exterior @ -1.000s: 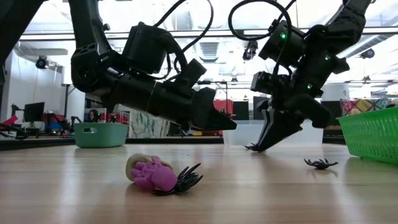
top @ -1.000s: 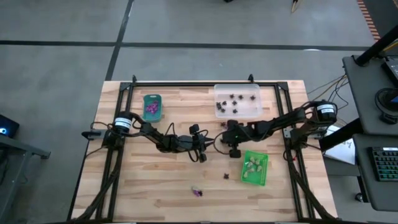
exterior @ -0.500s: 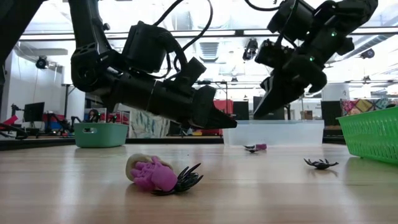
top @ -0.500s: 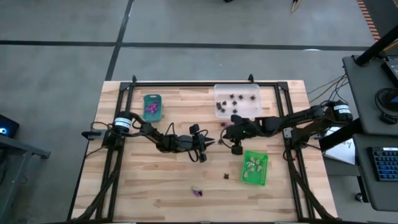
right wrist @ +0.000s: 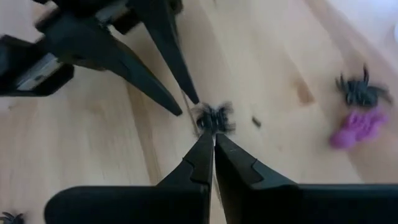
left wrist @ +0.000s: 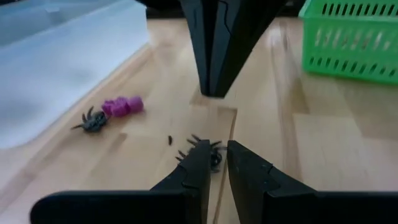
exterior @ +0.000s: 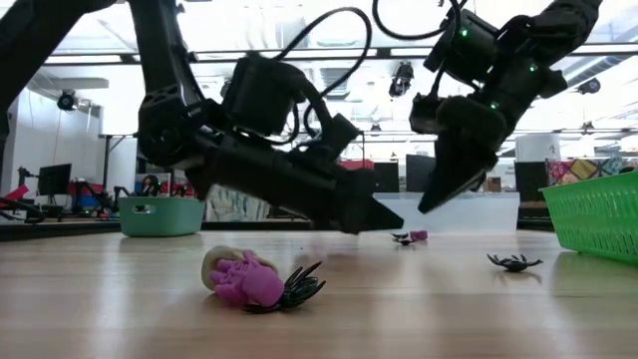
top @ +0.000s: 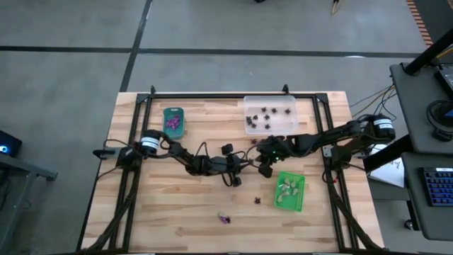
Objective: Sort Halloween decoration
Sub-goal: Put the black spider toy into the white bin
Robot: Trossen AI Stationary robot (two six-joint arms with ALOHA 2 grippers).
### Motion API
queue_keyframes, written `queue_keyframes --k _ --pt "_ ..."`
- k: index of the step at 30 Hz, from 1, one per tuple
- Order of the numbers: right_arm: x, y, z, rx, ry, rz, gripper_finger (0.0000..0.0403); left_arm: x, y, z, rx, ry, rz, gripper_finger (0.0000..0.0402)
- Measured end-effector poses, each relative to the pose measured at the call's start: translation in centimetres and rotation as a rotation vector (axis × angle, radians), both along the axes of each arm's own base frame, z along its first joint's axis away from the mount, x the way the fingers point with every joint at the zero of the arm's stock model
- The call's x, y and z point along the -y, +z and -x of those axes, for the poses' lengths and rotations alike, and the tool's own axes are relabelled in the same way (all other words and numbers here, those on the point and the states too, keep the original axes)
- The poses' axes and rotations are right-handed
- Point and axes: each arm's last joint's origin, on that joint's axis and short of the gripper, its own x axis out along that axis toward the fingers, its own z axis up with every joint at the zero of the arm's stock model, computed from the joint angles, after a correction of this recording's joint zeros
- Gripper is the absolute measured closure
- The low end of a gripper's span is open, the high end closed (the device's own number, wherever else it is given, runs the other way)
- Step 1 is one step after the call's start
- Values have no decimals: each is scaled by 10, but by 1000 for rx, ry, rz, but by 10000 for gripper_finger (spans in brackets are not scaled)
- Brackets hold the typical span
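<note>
The pale wooden slatted table (top: 177,205) carries three trays: a clear plastic rectangular tray (top: 271,115) at the far edge holding several black trinkets, a bright green plastic mesh basket (top: 289,191) on the right side with pale cream-green pieces inside, and a small teal rectangular tray (top: 173,121) on the left with purple pieces. From above, the contents are too small to make out as more than coloured specks.

Both dark arms reach to the table's middle. The left gripper (left wrist: 213,163) lies low and nearly level, its fingers a narrow gap apart; the right gripper (right wrist: 213,151) points steeply down from above with its tips pressed nearly together and nothing between them. The two sets of tips almost meet, and a tiny black plastic spider (right wrist: 212,117) shows at the left gripper's tips, blurred; whether either gripper touches it cannot be told.

Near the clear tray's wall a second black spider (left wrist: 92,120) lies touching a small purple plastic trinket (left wrist: 122,105). At the near edge of the table a purple skull-like lump (exterior: 242,279) sits against a black spider (exterior: 296,286), with a cream piece partly hidden behind it. Another lone black spider (exterior: 513,262) lies near the green basket.
</note>
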Motion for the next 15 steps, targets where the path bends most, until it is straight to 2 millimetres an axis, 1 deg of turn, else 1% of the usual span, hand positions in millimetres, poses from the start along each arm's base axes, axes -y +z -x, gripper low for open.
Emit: queue_keyframes --k 8,11,15 --pt "0 -1 -1 8 -68 -57 389 -8 -8 0 -64 29 13 364" --pt "0 -2 -1 2 -85 -71 369 -12 -9 0 -68 42 33 364" --pt "1 -7 -2 -19 -144 -112 324 -13 -9 0 -69 44 35 364"
